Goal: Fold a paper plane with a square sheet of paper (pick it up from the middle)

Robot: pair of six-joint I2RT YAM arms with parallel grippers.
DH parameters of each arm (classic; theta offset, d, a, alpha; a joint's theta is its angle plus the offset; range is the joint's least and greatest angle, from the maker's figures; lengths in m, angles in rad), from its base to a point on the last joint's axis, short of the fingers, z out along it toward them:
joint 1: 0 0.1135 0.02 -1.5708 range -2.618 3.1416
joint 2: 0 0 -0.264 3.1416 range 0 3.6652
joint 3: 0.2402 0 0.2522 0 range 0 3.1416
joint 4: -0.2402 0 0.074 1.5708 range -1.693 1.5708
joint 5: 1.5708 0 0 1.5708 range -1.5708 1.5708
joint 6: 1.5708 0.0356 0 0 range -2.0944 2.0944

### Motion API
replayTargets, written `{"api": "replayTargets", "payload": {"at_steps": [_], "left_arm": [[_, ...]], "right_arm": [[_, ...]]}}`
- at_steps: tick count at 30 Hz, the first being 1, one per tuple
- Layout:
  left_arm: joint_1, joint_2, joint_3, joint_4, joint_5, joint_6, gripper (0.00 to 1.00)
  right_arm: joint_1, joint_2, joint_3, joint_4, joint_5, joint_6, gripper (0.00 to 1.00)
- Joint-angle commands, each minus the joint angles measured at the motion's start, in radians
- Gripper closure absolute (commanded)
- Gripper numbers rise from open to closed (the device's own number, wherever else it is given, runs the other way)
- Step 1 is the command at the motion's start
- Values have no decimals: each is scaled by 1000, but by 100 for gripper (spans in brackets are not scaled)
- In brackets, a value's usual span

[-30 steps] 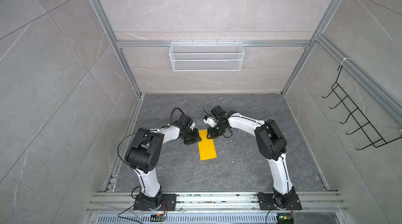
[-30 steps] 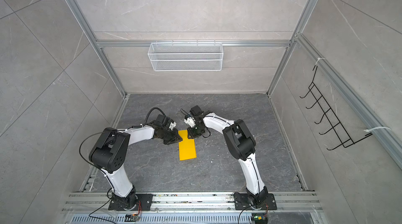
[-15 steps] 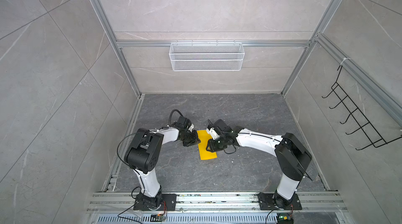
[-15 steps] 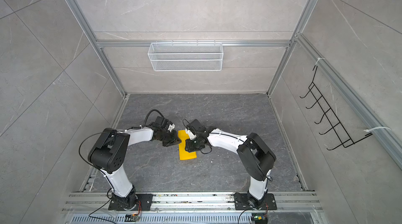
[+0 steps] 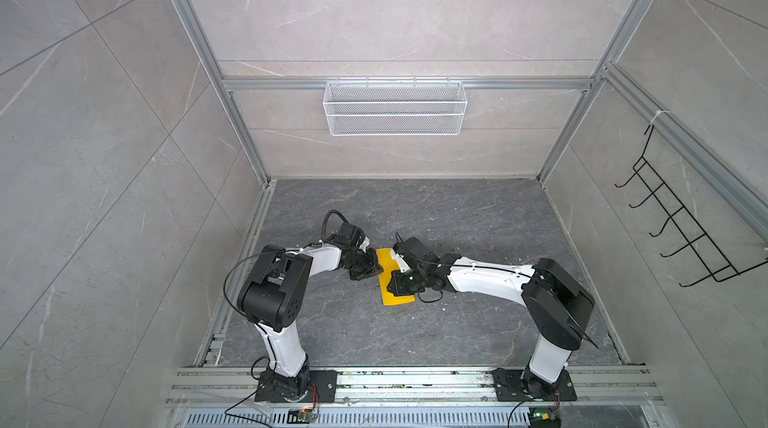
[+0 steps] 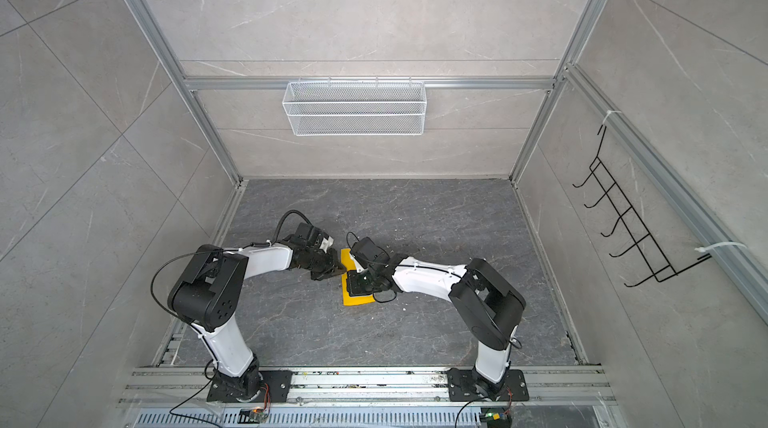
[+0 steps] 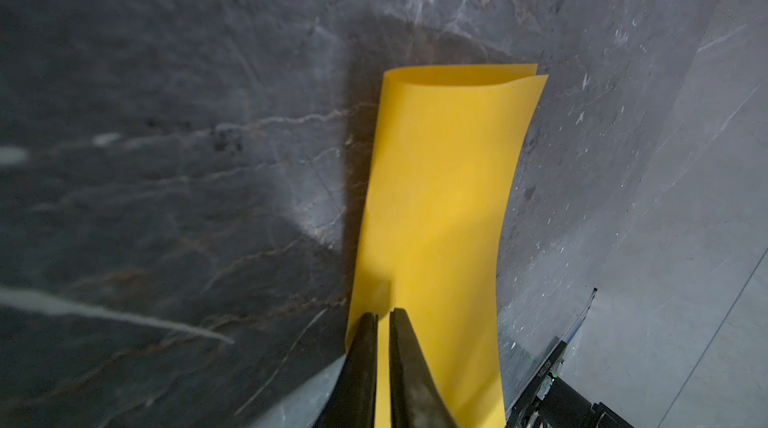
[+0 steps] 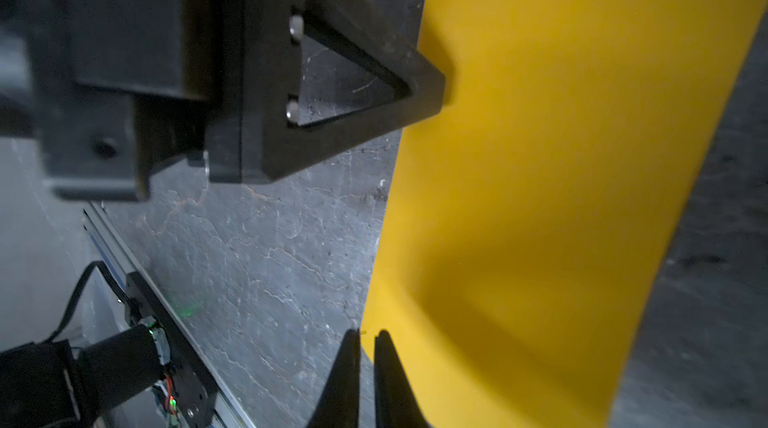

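Left jaws rest on folded yellow sheet (image 7: 436, 197); right jaws closed at its edge.

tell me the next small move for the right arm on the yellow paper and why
Probably slide the right gripper, jaws shut, along the folded edge of the yellow paper, pressing down. The fold looks rounded, not creased, and the left gripper sits shut at that same edge, seemingly pinning it.

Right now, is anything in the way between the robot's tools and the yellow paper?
No, nothing visible. The left tool and the right tool both sit at the edge of the yellow paper.
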Motion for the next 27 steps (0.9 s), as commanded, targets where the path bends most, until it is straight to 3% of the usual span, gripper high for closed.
{"api": "replayTargets", "payload": {"at_steps": [1,16,27], "left_arm": [[-3,-1,-24,-11,-8,-19,86],[-3,-43,-11,23,27,-64,84],[-3,-43,13,47,85,-37,82]], "right_arm": [[13,52,39,32,-32,27,90],[17,212,154,-52,-40,44,92],[-2,135,81,-145,52,-1,91]]}}
